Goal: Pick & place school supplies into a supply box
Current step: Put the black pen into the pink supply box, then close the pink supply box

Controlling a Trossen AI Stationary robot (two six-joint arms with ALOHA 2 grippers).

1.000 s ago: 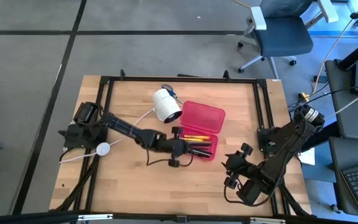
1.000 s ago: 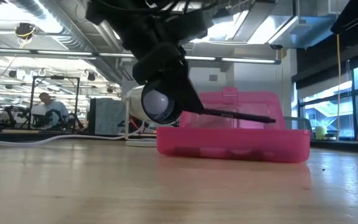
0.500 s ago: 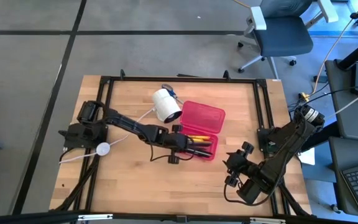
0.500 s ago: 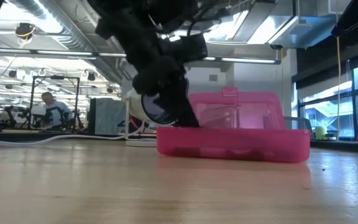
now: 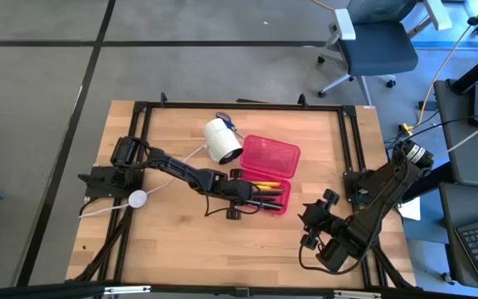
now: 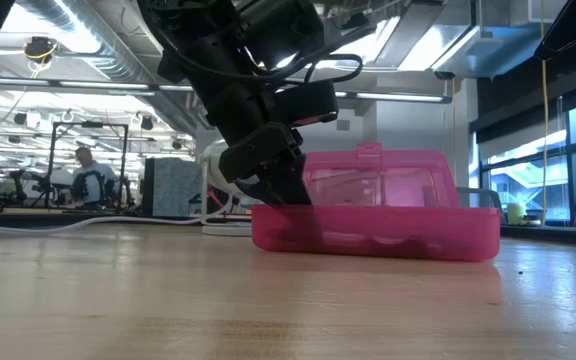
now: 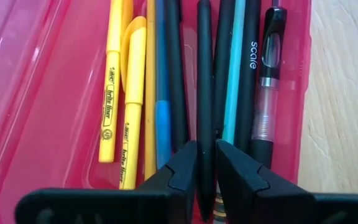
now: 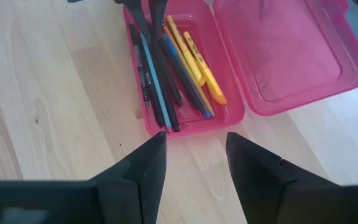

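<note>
The supply box point(image 5: 282, 202) is a translucent pink case lying open at the table's middle, its lid point(image 5: 270, 154) tilted up on the far side. Several pens and pencils, yellow, blue and black point(image 7: 129, 93), lie side by side in its tray point(image 7: 55, 124). My left gripper point(image 7: 206, 155) reaches down into the tray's left end point(image 6: 283, 190), shut on a black pen point(image 7: 204, 74). My right gripper point(image 8: 196, 155) hangs open above the table's near right part point(image 5: 309, 223), holding nothing. My left gripper pinches the black pen near its near end point(image 7: 205, 134) between its two fingers. The fingers come slanting down from the table's left and run roughly along the pen. The pen lies in the tray among the other pens, its far end pointing down the tray.
A white cylinder point(image 5: 221, 139) lies just left of the lid, its white cable running to a round white puck point(image 5: 138, 198) by the left arm's base. Bare wooden tabletop point(image 5: 189, 241) spreads in front of the box. A black frame point(image 5: 139, 108) borders the table.
My left gripper has sunk toward the box and gone a little toward the table's right. The black pen, which stuck out level above the tray's rim, has come down with it into the tray among the others.
</note>
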